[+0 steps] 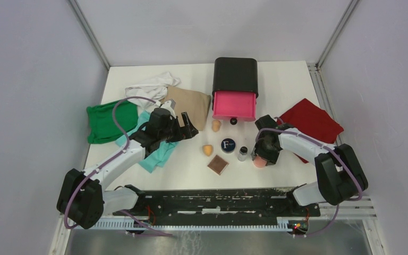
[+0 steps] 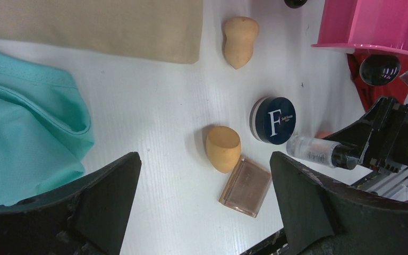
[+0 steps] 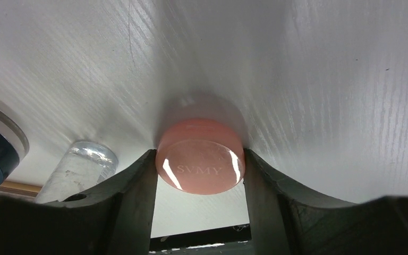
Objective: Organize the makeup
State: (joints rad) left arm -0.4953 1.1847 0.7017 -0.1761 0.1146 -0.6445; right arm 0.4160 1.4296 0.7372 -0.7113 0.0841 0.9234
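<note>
My right hand clamps the pink round compact toward the counter's front edge; my left hand hangs spread, holding nothing.

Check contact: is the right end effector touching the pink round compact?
Touching. In the right wrist view, both fingers of the right end effector sit flush against the sides of the pink round compact, with no gap visible.

- White table — bears all below.
- Navy compact, the landmark.
- Near sponge just left; far sponge behind-left.
- Brown compact on its near side.
- Bottle just right.
- Black box behind — green cloth far left.
</note>
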